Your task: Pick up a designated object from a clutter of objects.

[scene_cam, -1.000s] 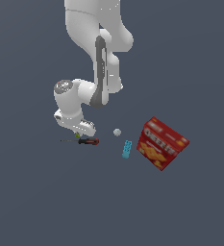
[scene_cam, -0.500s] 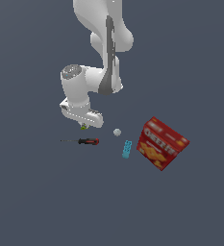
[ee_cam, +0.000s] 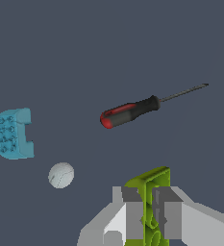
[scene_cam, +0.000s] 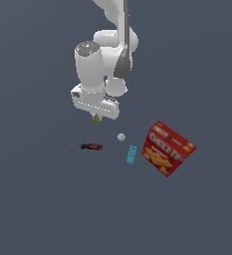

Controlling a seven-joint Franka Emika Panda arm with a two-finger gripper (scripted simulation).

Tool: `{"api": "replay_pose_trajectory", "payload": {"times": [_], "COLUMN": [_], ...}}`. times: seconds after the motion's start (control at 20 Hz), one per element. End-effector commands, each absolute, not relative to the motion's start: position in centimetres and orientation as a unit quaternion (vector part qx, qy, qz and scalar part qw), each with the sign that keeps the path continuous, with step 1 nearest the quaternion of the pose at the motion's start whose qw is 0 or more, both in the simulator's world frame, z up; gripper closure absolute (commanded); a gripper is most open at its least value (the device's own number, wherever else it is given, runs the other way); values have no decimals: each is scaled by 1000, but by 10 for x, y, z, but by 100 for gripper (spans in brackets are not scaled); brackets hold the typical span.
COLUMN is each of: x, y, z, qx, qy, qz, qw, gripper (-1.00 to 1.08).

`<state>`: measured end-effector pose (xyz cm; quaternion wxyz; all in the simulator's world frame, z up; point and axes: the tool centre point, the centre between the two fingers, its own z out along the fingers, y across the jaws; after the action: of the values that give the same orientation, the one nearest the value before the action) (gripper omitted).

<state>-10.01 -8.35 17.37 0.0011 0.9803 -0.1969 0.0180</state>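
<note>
The robot's hand (ee_cam: 149, 216) is clamped on the small yellow-green wedge-shaped piece (ee_cam: 152, 192), holding it in the air above the red-and-black-handled screwdriver (scene_cam: 90, 146) and small grey ball (scene_cam: 121, 137), clear of the clutter.

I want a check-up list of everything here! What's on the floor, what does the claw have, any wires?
Surface: plain dark grey floor, flat, no marks.
Job's thing: yellow-green piece pinched between the claw's fingers, lifted above the floor.
Clutter: screwdriver, grey ball, teal studded block and red cracker box, all lying apart.
Claw: claw shut on the yellow-green piece, above the screwdriver and ball.
Cables: nothing seen.
Surroundings: nothing seen beyond the grey floor.
</note>
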Motion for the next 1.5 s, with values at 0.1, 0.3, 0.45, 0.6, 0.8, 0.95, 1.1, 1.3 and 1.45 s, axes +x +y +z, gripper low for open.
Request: {"api": "replay_pose_trajectory", "payload": {"times": [0.1,0.3,0.45,0.6,0.8,0.95,1.1,1.3,1.45], "x": [-110,-118,-124,-129,-136,-141,-146,-150,-152], "y": [-58,-34,-16,3,27,46,64,85,97], "z": [208,241,264,288,321,346,370,397,414], "qx": [980,980,980,980,980,979,979,979,979], "qy": [-198,-199,-200,-200,-201,-202,-202,-203,-203], "qz": [16,14,12,11,8,7,5,3,2], "qw": [3,3,4,4,3,3,2,1,1], "gripper": [108,108,108,108,108,108,108,108,108]}}
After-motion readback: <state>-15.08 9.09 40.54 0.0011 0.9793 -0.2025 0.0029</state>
